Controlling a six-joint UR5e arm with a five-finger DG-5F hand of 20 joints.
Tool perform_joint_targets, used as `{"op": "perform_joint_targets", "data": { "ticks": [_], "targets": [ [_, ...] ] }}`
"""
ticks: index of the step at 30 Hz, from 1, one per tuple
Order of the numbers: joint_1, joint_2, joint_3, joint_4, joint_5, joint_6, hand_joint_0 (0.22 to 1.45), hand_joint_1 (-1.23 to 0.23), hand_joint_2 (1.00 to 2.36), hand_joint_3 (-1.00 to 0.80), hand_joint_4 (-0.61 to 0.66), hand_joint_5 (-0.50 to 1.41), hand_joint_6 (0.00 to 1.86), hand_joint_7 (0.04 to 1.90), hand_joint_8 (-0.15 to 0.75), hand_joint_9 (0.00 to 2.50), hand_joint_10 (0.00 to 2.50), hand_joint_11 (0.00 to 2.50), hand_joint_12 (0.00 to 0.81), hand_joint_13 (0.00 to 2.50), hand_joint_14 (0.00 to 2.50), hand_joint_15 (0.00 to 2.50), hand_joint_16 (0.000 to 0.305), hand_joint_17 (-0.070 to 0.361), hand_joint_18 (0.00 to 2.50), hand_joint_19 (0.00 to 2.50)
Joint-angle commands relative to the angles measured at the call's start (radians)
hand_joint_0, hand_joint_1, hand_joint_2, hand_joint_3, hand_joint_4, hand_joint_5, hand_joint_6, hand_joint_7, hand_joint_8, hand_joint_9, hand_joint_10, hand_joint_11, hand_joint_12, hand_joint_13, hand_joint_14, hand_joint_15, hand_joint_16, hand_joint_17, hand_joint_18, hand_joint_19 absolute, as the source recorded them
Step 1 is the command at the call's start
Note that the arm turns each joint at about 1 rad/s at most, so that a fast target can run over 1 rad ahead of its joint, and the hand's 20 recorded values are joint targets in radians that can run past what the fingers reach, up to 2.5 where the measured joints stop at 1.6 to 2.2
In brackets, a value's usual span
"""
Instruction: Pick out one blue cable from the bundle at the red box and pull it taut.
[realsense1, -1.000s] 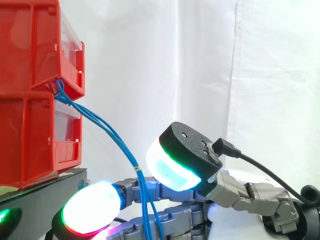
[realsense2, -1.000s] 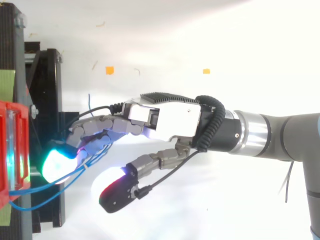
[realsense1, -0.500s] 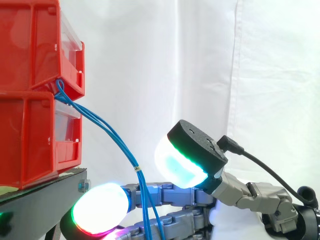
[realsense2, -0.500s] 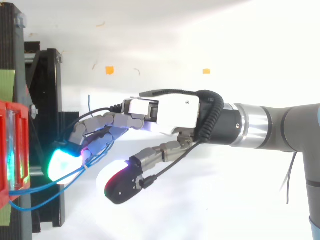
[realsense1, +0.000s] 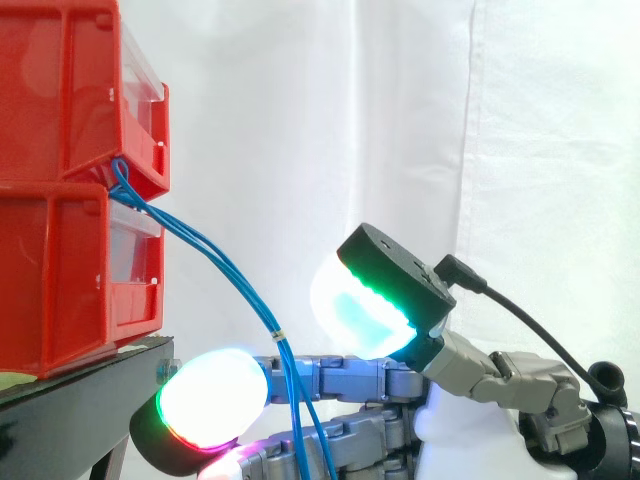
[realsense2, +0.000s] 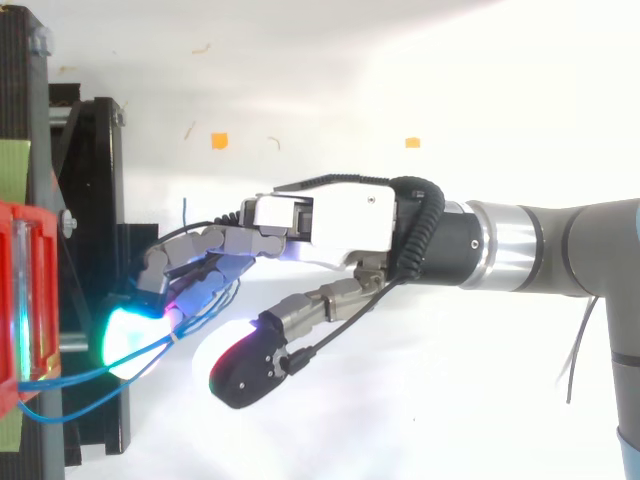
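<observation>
Blue cables (realsense1: 215, 265) leave the gap between the two stacked red boxes (realsense1: 70, 100) and slope down to the right past my hand (realsense1: 340, 375). In the top view the blue cables (realsense2: 90, 375) run from the red box (realsense2: 20, 300) to the fingers of the hand (realsense2: 320, 225). They pass in front of the nearly straight fingers in the side view, just behind the glowing fingertips (realsense2: 135, 335), and hang loose there. A small pale band sits on the cables at the fingers. The thumb pad (realsense1: 370, 310) stands apart above the fingers, off the cables. A loose cable end pokes out beyond the hand.
The red boxes rest on a black stand (realsense1: 80, 400) at the left, close to the fingertips. A white curtain (realsense1: 400, 120) hangs behind. Two small orange marks (realsense2: 219, 141) lie on the white floor past the hand.
The hand has drawn a little to the right, away from the red boxes, while the cables have stayed nearly where they were. The thumb pad has tilted and risen slightly.
</observation>
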Motion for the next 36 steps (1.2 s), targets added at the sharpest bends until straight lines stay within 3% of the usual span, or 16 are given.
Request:
{"op": "perform_joint_targets", "data": {
  "ticks": [1, 21, 36],
  "targets": [
    [-0.003, 0.000, 0.014, -0.002, -0.003, 0.002, 0.60, -0.54, 1.01, -0.42, 0.20, -0.14, 0.50, 1.05, 0.292, 0.75, 0.01, 0.29, 0.314, 0.59, 0.01, 0.16, 0.035, 0.078, 0.39, 0.24],
    [0.002, 0.000, 0.019, -0.011, -0.011, 0.002, 0.63, -0.58, 1.01, -0.33, 0.17, -0.12, 0.50, 1.15, 0.290, 0.77, 0.01, 0.31, 0.312, 0.59, 0.01, 0.16, 0.034, 0.077, 0.39, 0.24],
    [0.009, 0.000, 0.019, -0.030, -0.009, 0.002, 0.61, -0.52, 1.01, -0.43, 0.15, -0.11, 0.50, 1.24, 0.297, 0.79, 0.01, 0.32, 0.310, 0.60, 0.01, 0.16, 0.034, 0.075, 0.39, 0.24]
  ]
}}
